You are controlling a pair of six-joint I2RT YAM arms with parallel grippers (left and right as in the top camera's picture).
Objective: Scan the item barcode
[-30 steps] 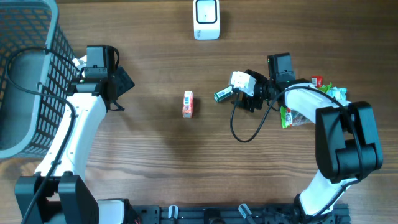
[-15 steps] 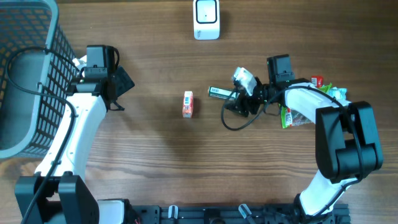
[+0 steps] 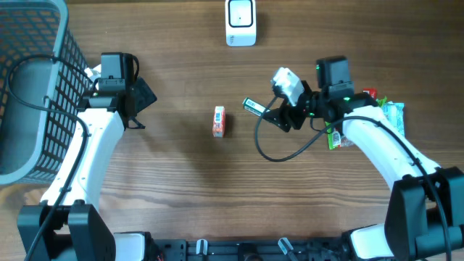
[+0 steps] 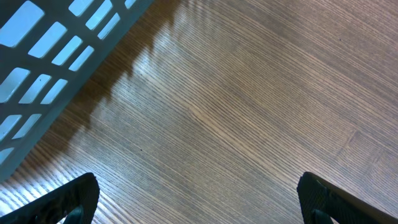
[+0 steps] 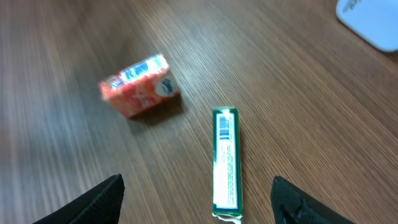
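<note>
A slim green stick pack lies flat on the table, left of my right gripper. In the right wrist view the stick lies between my open fingers, white label up, a barcode printed near its far end. My right gripper holds nothing. An orange box lies further left, also seen past the stick as the orange box. The white scanner sits at the table's far edge. My left gripper is wide open over bare wood, beside the basket.
A grey plastic basket fills the far left corner, its wall close to the left gripper. Several green and red packets lie under the right arm. A black cable loops below the right gripper.
The green stick, tilted at the right gripper's tips a second ago, now lies flat on the table. The right wrist has lifted. The left arm has not moved.
</note>
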